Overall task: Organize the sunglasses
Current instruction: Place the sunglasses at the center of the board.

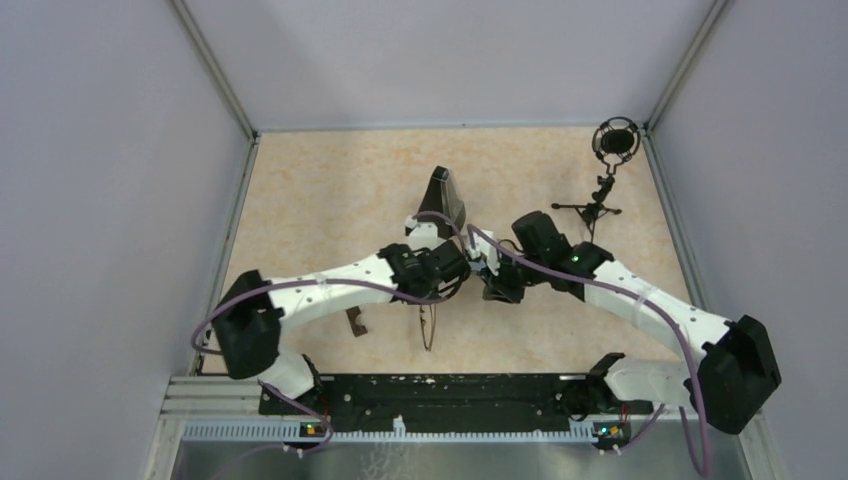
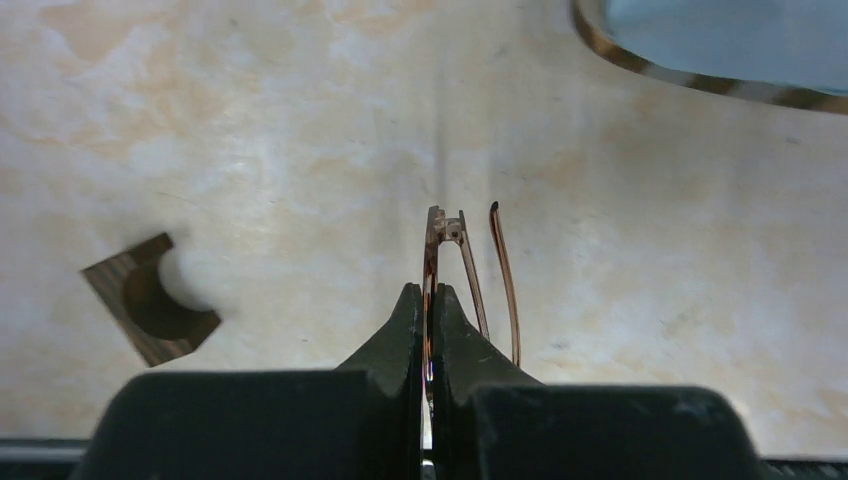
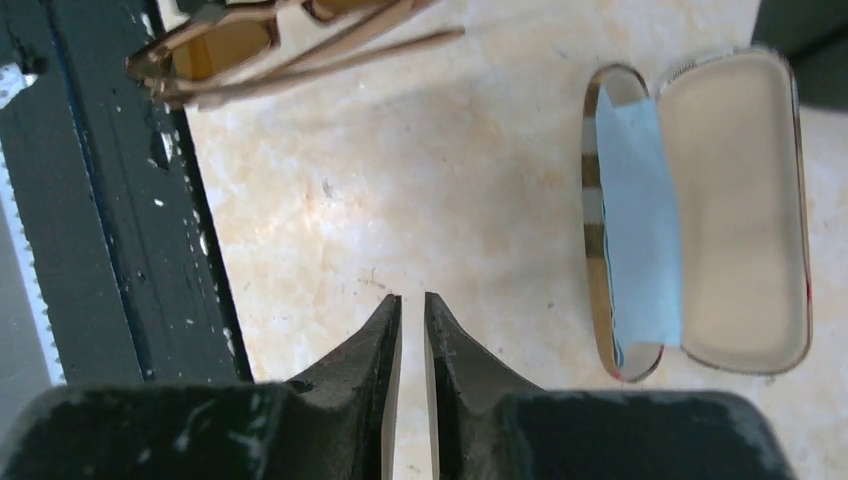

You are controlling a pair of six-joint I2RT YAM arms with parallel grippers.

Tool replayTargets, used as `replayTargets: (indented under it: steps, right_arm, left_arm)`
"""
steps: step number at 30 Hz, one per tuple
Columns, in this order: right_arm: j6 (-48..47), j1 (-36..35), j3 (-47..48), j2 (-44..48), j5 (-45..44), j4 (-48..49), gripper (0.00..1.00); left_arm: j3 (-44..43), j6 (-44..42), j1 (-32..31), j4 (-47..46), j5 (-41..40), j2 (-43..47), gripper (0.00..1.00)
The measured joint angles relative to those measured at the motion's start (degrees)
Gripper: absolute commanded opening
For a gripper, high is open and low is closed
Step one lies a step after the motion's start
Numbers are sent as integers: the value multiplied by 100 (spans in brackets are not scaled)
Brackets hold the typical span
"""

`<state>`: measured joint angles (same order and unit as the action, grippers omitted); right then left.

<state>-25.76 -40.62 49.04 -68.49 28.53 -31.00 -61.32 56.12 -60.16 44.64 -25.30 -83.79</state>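
Observation:
My left gripper (image 2: 427,290) is shut on the slim brown-framed sunglasses (image 2: 432,250), pinching a lens edge-on above the table, with the thin temples (image 2: 505,280) beside the jaws. In the top view this pair (image 1: 428,325) hangs below the left gripper (image 1: 430,298). A pair with amber lenses (image 3: 220,50) shows at the top left of the right wrist view; I cannot tell whether it is the held pair. My right gripper (image 3: 412,298) is shut to a narrow slit and empty, hovering over bare table at the centre (image 1: 496,290).
The plaid case (image 3: 745,200) lies open with a blue cloth (image 3: 635,210) inside; its rim also shows in the left wrist view (image 2: 700,80). The black triangular case (image 1: 443,195) stands behind the arms. A small brown piece (image 2: 150,300) lies left. A microphone stand (image 1: 610,150) stands back right.

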Motion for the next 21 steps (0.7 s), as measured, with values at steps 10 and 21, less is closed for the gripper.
replayTargets:
  steps: [10, 21]
  right_arm:
    - [393, 444, -481, 793, -269, -319, 22]
    - [317, 442, -501, 1080, -85, -343, 37]
  left_arm:
    - [-1486, 37, 341, 2050, -525, -2262, 49]
    - [-1725, -358, 442, 1523, -249, -1753, 71]
